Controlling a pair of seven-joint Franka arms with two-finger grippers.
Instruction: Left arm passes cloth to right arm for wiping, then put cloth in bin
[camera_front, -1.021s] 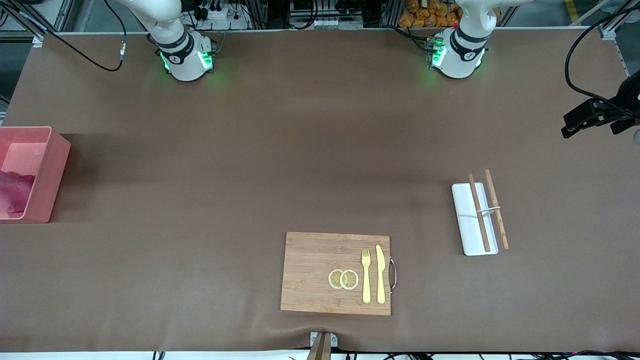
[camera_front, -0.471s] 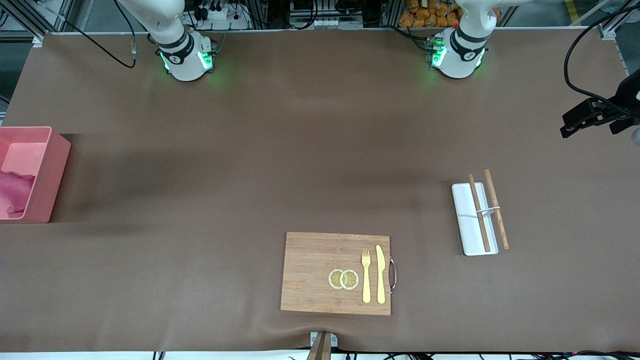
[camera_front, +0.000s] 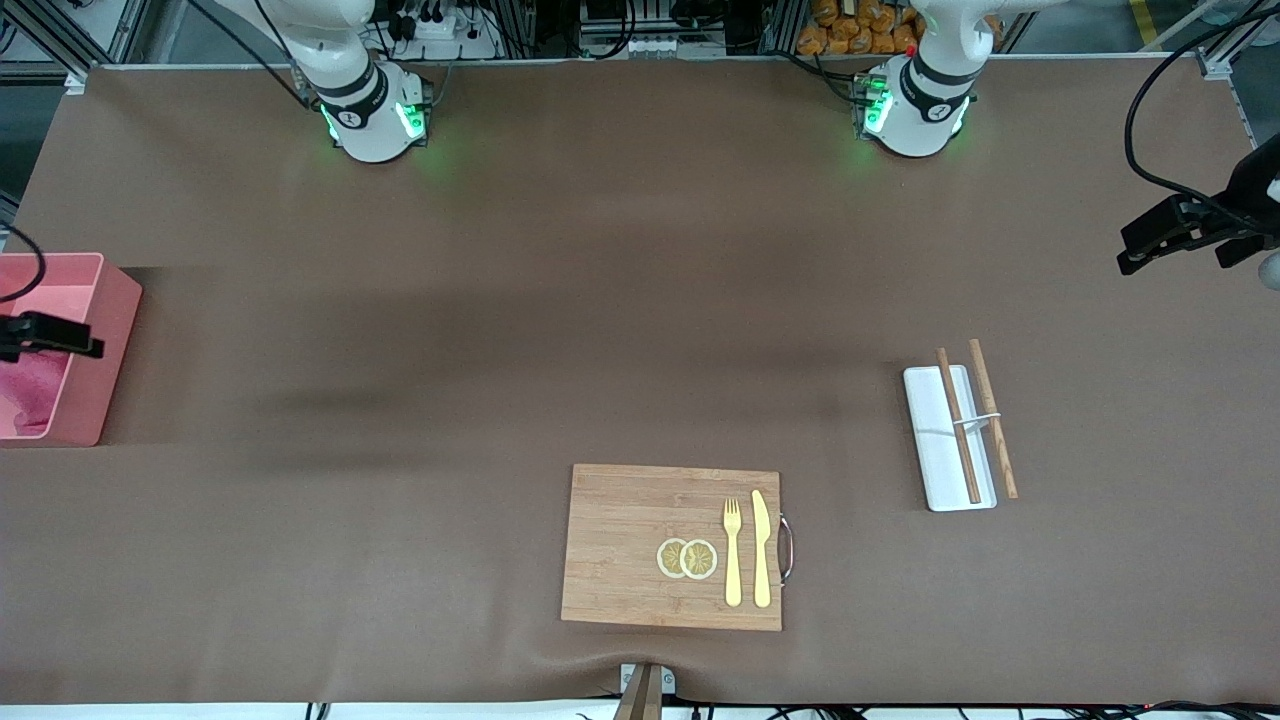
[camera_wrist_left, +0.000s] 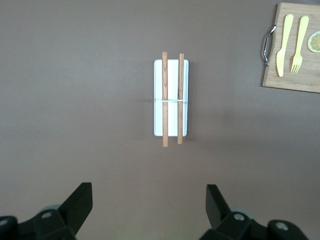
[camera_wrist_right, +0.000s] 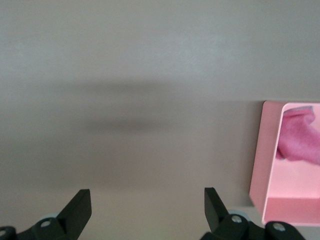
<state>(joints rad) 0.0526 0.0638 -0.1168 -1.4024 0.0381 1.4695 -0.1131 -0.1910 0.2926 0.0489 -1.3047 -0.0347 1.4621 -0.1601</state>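
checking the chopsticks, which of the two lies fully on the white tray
The chopstick toward the right arm's end lies on the tray; the other chopstick runs along its edge.

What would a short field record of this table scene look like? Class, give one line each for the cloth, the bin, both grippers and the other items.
cloth: lying in the bin
bin: at the right arm's end of the table
right gripper: fingers open, empty, over bare table beside the bin
left gripper: fingers open, empty, above the table near the white tray
white tray: two chopsticks across it
cutting board: fork, knife, two lemon slices on it
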